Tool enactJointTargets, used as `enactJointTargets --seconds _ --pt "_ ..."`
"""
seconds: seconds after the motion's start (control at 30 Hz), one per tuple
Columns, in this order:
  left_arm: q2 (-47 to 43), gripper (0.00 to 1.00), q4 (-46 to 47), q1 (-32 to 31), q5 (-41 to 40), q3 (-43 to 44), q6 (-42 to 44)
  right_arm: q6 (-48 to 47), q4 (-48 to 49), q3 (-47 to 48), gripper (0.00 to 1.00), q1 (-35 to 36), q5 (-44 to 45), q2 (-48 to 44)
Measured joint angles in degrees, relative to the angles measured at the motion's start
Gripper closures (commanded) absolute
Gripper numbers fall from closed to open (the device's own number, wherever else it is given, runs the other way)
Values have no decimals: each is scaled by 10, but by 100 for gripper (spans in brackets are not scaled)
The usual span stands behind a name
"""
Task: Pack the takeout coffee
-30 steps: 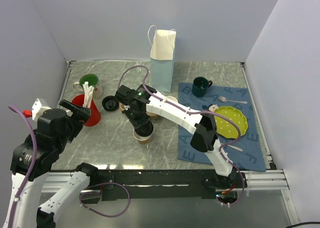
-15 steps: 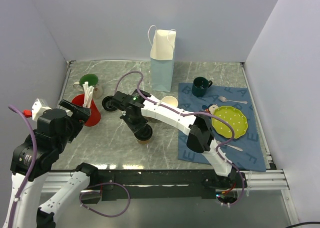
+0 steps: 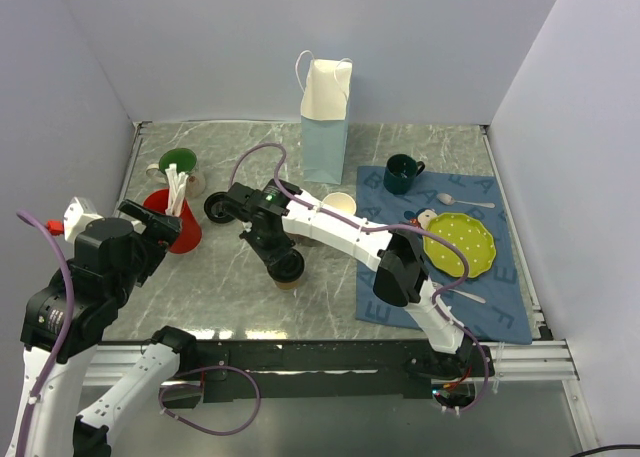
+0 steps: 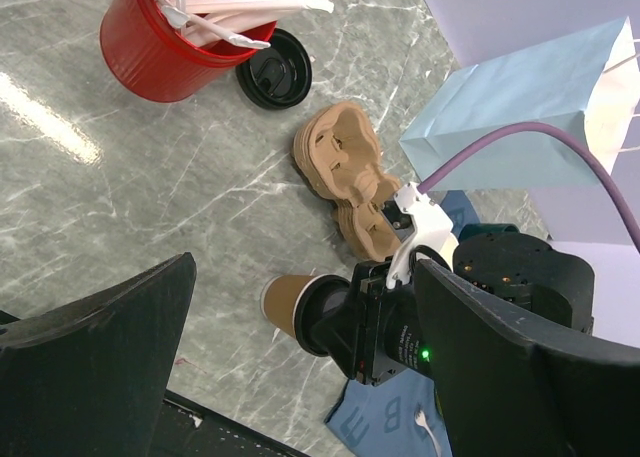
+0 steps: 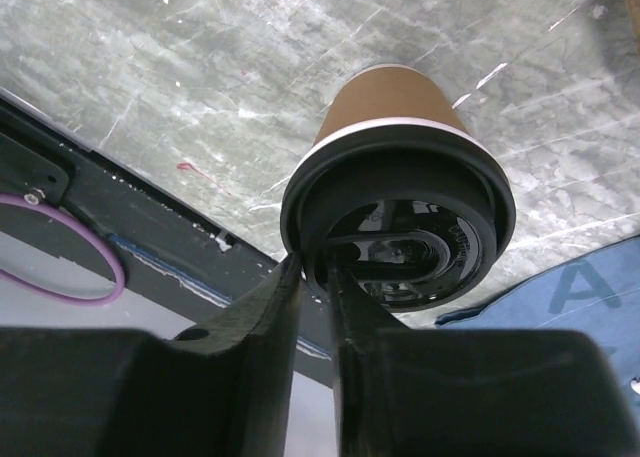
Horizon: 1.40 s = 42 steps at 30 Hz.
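Bright, even light from above throughout | top view crisp edge to edge | soft, short shadows on counter [image 3: 230,287] | white glare streak on glossy stone, left wrist view | left claw [image 4: 305,277] dark, blurred near lens | right claw [image 5: 315,277] in silhouette, soft-edged; black lid [image 5: 430,237] sharp, faint glints
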Motion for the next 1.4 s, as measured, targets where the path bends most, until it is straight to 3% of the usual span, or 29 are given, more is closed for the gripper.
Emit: enactJointTargets --seconds 0.5,0.7,0.73,0.97,1.17,1.4 --pt "9 1 24 0 32 -39 47 5 7 30 60 -7 -29 -11" --pt "21 12 66 0 103 -95 83 5 47 -65 51 -56 -58 -93" --pt "22 17 74 0 118 -106 87 4 53 -84 50 -68 -62 -108" --pt "33 31 182 0 268 -231 108 -33 117 -242 37 -167 -153 -217" --pt "68 32 247 0 344 -301 114 -77 145 -274 28 -184 -223 -217" --pt "96 37 312 0 372 -354 112 -108 162 -263 27 -186 -276 -184"
